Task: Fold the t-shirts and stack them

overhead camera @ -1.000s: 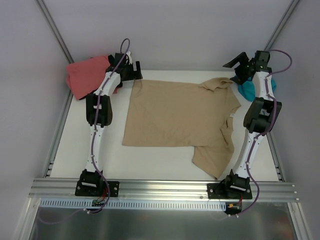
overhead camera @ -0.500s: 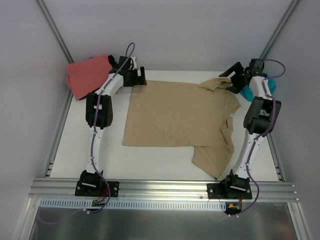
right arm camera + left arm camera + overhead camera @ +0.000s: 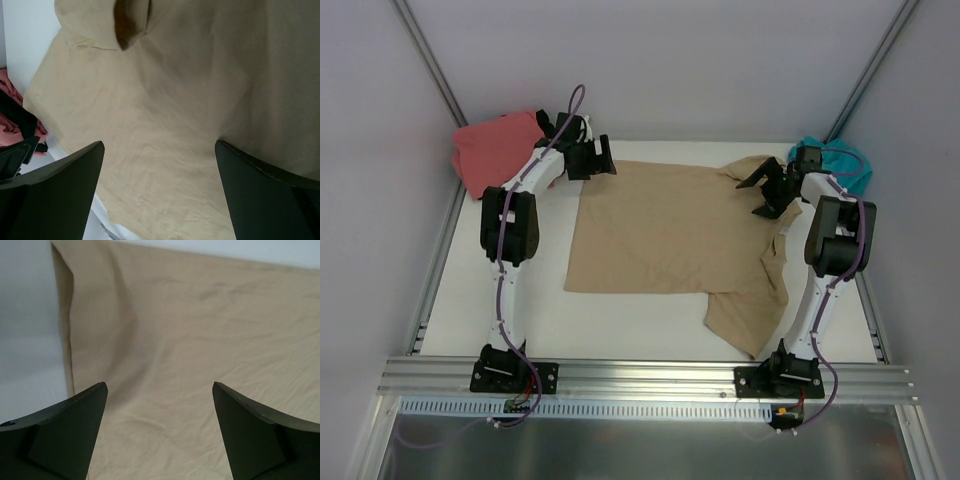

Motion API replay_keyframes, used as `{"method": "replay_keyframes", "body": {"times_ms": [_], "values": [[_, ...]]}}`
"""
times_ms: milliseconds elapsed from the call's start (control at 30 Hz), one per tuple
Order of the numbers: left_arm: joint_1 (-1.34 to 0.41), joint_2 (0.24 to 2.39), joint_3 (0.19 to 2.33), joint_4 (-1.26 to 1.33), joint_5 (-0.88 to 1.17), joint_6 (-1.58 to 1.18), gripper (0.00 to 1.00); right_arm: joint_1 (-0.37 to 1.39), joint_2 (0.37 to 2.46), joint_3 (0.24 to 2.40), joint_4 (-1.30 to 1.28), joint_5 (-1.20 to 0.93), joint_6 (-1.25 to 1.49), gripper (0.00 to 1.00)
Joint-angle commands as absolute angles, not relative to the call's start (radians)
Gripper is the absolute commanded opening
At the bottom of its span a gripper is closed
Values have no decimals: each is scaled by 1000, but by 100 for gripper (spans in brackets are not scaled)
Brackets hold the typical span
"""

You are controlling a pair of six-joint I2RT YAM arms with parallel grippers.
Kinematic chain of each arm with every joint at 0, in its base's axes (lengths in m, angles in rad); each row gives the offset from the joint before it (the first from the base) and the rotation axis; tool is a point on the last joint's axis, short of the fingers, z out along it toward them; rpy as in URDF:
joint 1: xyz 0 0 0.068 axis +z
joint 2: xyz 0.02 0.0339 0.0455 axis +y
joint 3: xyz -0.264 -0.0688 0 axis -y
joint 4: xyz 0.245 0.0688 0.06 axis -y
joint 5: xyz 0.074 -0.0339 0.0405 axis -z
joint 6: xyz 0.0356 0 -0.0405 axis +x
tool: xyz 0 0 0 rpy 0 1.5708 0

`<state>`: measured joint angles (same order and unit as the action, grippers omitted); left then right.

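On the table (image 3: 620, 325), the tan t-shirt (image 3: 670, 230) is spread flat. Over its far left corner the left pincer (image 3: 605, 160) is closing but still wide open, empty; over its far right sleeve the right pincer (image 3: 758, 195) is likewise spread wide. Beyond those corners the coral-pink t-shirt (image 3: 495, 148) and teal t-shirt (image 3: 840, 160) are heaped.

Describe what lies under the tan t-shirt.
The tan t-shirt lies spread on the white table, whose bare top shows beside it. Anything beneath the cloth itself is covered and cannot be seen.
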<state>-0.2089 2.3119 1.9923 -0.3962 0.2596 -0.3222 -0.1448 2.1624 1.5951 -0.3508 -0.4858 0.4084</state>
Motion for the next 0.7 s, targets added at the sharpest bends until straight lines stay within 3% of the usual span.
{"method": "replay_keyframes", "body": {"times_ms": [0,667], "values": [[-232,2272,1976,-413,275,-365,88,-149,2098,1557,-341,-462,377,100],[-276,2278,1891,-523,169,-405,85,-150,2071,1502,-341,-454,359,99]]}}
